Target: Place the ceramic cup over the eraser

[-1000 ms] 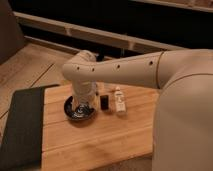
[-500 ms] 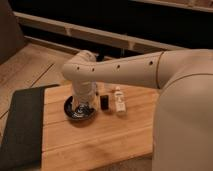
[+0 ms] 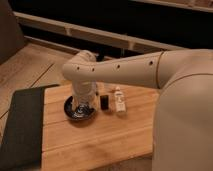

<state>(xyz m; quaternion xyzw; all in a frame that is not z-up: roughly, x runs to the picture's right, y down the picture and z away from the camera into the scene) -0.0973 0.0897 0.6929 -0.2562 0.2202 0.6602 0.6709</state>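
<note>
Jaws are standing wide as the gripper (image 3: 82, 101) is hanging well above the dark bowl (image 3: 75, 118), sitting exactly as a second ago, so the task is not advancing. The eraser (image 3: 105, 102) is waiting at the bowl's 3 o'clock; the ceramic cup is hiding, probably under the gripper.
</note>
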